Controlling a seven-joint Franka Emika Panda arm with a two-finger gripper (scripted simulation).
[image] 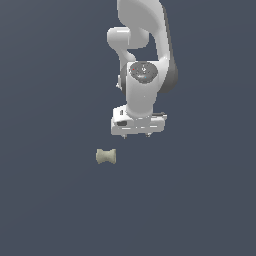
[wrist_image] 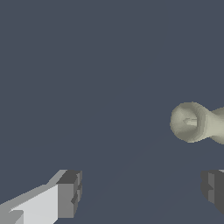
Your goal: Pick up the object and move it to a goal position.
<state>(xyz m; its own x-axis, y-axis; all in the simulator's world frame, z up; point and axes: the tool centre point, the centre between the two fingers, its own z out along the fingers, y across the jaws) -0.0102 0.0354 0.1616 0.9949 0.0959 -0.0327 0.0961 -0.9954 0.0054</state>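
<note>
While I watch from the exterior view, my gripper [image: 138, 134] hangs under the white arm [image: 145, 60], pointing down at the dark blue-grey surface [image: 50, 210]. On the wrist view the gripper [wrist_image: 142, 194] shows its two grey fingertips [wrist_image: 70, 192] set wide apart, with bare floor between them; nothing is held, so I read the jaws as spread and empty. One fingertip has its white finger body behind it, and the other is cut by the picture's edge, so I see only part of it.

Outward from the hand lies the object [image: 106, 157]. It is a small spool, pale beige with an olive tint, with two flared ends and a pinched waist, like a short hourglass laid on its side. In the exterior view its long axis runs across the picture, and it sits below the gripper and off to the exterior view's left, near it but clearly apart. It is much smaller than the white hand above it.

On the wrist view the object [wrist_image: 194, 122] is only partly in frame: I see one rounded, flared end face-on, with a shallow dimple at its middle, and the waist narrowing away toward the picture's edge. It lies outside the gap between the fingertips, not touching either one. I can't tell whether it rests on the surface.
</note>
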